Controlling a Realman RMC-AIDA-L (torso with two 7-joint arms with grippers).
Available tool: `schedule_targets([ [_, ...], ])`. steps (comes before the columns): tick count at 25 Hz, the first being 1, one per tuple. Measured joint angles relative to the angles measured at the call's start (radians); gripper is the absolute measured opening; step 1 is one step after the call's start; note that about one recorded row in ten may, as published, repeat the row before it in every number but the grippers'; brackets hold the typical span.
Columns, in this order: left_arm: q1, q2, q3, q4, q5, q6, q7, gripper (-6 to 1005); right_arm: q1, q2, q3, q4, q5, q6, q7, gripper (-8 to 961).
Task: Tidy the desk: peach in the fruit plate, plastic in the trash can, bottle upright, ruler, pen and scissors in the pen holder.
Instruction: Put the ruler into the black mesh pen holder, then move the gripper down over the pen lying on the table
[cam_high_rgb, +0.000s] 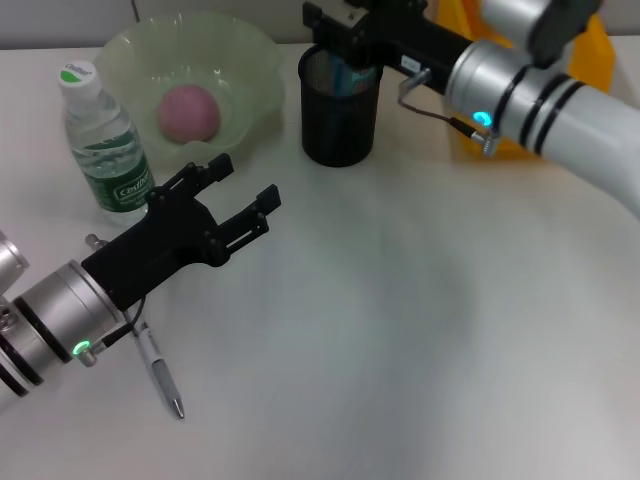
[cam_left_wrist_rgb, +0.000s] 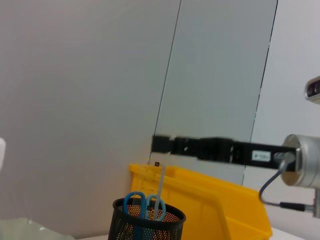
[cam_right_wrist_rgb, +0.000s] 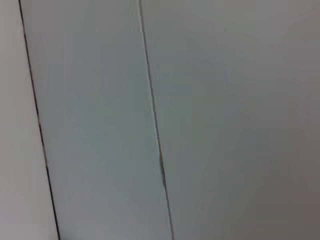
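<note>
The pink peach (cam_high_rgb: 188, 112) lies in the pale green fruit plate (cam_high_rgb: 250, 60). Left of the plate, the bottle (cam_high_rgb: 100, 140) stands upright. On the table at the near left lies the pen (cam_high_rgb: 160, 372), partly under my left arm. My left gripper (cam_high_rgb: 248, 180) hovers open and empty beside the bottle. The black mesh pen holder (cam_high_rgb: 340, 110) holds blue-handled scissors (cam_left_wrist_rgb: 142, 205) and the clear ruler (cam_left_wrist_rgb: 161, 187). My right gripper (cam_high_rgb: 335, 28) hangs right above the holder, just over the ruler's top end. The bottle is plastic.
A yellow bin (cam_left_wrist_rgb: 210, 200), the trash can, stands behind and to the right of the pen holder, partly hidden by my right arm (cam_high_rgb: 540, 100). The right wrist view shows only a grey wall.
</note>
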Motion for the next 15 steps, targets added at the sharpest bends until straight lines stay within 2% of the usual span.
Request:
schedule_targets([
  [1,0.001,0.001,0.0,0.001,0.0,0.001,0.0,779,0.0,0.0,0.0,0.0,0.0,0.0,0.0,397],
  [2,0.001,0.002,0.0,0.005,0.0,0.001,-0.002,779,-0.044,-0.002,-0.018,-0.04,-0.003,-0.097,0.066,436],
  [3,0.002,0.002,0.001,0.007,0.0,0.002,-0.004,779,-0.044,-0.002,-0.018,-0.04,-0.003,-0.097,0.066,474],
  [5,0.008,0.004,0.007,0.033,0.001,0.007,-0.03,779,-0.128,-0.004,-0.069,-0.121,-0.004,-0.281,0.176,551],
  [6,0.008,0.004,0.007,0.033,0.001,0.007,-0.03,779,-0.128,-0.004,-0.069,-0.121,-0.004,-0.281,0.176,589],
  [7,0.012,0.004,0.011,0.048,0.004,0.008,-0.043,780,-0.193,-0.005,-0.107,-0.189,-0.004,-0.385,0.252,626],
  [8,0.017,0.004,0.017,0.07,0.006,0.01,-0.059,780,-0.193,-0.005,-0.107,-0.189,-0.004,-0.385,0.252,664],
  [9,0.025,0.004,0.027,0.095,0.009,0.013,-0.079,780,-0.258,-0.008,-0.158,-0.263,-0.004,-0.474,0.329,702],
  [10,0.032,0.005,0.04,0.121,0.011,0.016,-0.1,780,-0.293,-0.009,-0.201,-0.315,-0.005,-0.516,0.369,705],
  [12,0.048,0.007,0.09,0.186,0.012,0.021,-0.152,780,-0.313,-0.01,-0.231,-0.346,-0.007,-0.541,0.392,711],
  [13,0.048,0.007,0.09,0.186,0.012,0.021,-0.152,780,-0.35,-0.012,-0.285,-0.398,-0.016,-0.577,0.418,714],
  [14,0.068,0.016,0.174,0.276,0.013,0.021,-0.229,780,-0.368,-0.012,-0.313,-0.425,-0.025,-0.598,0.431,718],
  [15,0.08,0.024,0.226,0.334,0.014,0.018,-0.279,780,-0.422,-0.014,-0.366,-0.502,-0.087,-0.646,0.474,721],
])
